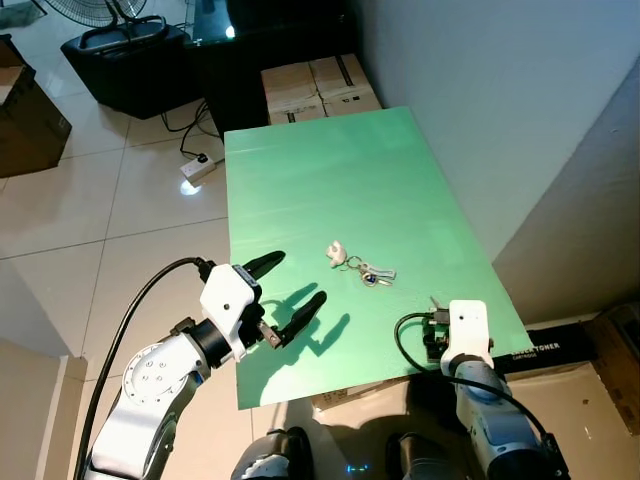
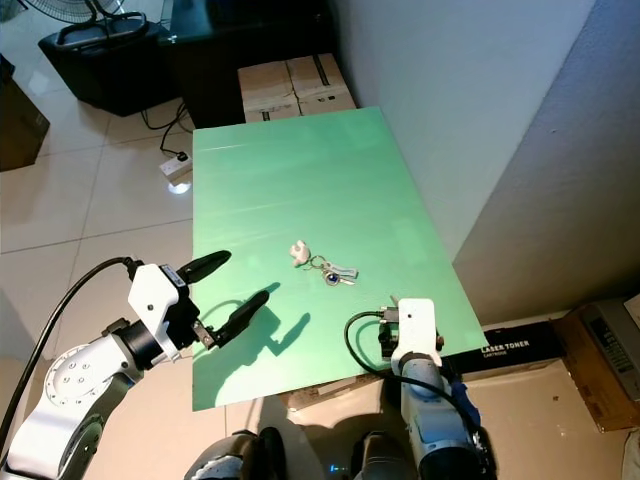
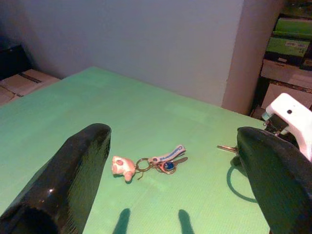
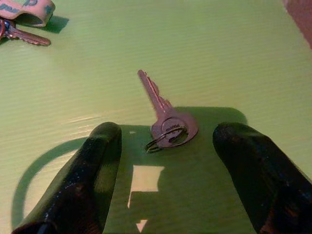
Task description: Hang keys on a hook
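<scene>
A: Status, left side?

B: Left gripper (image 1: pixel 285 283) hovers over the flat green tabletop (image 1: pixel 330 170), black fingers spread wide, aimed at the key bunch with pale pink fob and metal rings (image 1: pixel 360 265) lying mid-table, probably to frame a pickup.

A: Right side?

B: Right gripper (image 4: pixel 165 168) sits low, fingers wide, straddling a single silver key on a small ring (image 4: pixel 163 119), likely for a pinch.

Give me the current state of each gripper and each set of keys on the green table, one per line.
Left gripper: open, above the table's near left part, holding nothing.
Right gripper: open, low over the single key, not touching it.
Single key: flat on the green table, between the right gripper's fingers, ungrasped.
Key bunch: flat mid-table with its pink charm, untouched.
</scene>
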`<state>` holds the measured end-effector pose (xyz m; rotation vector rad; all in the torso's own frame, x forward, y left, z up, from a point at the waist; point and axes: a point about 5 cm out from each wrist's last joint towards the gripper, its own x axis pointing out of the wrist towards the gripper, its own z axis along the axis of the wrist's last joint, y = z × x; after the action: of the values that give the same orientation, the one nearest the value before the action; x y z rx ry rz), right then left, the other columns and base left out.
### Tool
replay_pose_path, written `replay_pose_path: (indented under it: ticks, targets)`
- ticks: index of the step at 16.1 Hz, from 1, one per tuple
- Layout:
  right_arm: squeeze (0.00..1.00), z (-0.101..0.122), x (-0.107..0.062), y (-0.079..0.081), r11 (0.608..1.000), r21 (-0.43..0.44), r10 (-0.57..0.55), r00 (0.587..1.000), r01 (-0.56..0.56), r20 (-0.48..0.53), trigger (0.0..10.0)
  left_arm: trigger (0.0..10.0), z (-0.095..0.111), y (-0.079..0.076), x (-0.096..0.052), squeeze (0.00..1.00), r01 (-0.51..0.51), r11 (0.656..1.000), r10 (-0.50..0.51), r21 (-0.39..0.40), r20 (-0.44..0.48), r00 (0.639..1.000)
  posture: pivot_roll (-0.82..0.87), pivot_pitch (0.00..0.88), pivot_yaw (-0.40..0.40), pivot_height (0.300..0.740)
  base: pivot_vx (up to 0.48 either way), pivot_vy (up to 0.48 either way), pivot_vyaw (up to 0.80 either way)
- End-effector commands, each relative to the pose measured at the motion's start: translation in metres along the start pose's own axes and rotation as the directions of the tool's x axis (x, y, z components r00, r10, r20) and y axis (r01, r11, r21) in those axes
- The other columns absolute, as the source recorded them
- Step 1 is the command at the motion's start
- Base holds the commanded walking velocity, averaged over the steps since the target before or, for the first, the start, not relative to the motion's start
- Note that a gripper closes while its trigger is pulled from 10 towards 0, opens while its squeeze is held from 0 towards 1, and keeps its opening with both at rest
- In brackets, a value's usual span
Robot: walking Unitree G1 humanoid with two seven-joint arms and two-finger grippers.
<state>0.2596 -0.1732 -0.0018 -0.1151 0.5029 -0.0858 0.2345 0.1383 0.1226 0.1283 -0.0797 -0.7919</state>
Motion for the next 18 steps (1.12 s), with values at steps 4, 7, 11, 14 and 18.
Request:
replay_pose_path:
  ticks: [4,7,11,14,18]
  targets:
    - [0.00,-0.0039,0.0020,-0.0003,1.000,0.003,0.001,1.000,-0.001,-0.016,10.0,10.0,0.0005,-0.0017,-0.0019,0.00,0.015,1.000,-0.015,0.011,-0.004,1.000,-0.04,0.150,0.110,0.740,0.000,0.000,0.00]
    - [0.00,-0.0037,0.0025,0.0021,1.000,0.008,0.010,1.000,-0.010,-0.015,4.8,10.0,0.0008,-0.0009,-0.0015,0.00,0.016,1.000,-0.016,0.014,-0.005,1.000,-0.05,0.152,0.112,0.740,0.000,0.000,0.00]
    - [0.00,-0.0040,0.0030,0.0028,1.000,0.017,0.013,1.000,-0.012,-0.017,1.8,10.0,0.0010,-0.0004,-0.0014,0.00,0.018,1.000,-0.018,0.014,-0.006,1.000,-0.04,0.153,0.111,0.740,0.000,0.000,0.00]
    - [0.00,-0.0034,0.0036,0.0038,1.000,0.020,0.016,1.000,-0.015,-0.014,0.0,10.0,0.0014,-0.0003,-0.0016,0.00,0.018,1.000,-0.017,0.013,-0.006,1.000,-0.04,0.153,0.112,0.740,0.000,0.000,0.00]
    - [0.00,-0.0040,0.0034,0.0039,1.000,0.021,0.016,1.000,-0.015,-0.014,0.0,10.0,0.0017,-0.0005,-0.0020,0.00,0.018,1.000,-0.018,0.013,-0.006,1.000,-0.04,0.156,0.112,0.740,0.000,0.000,0.00]
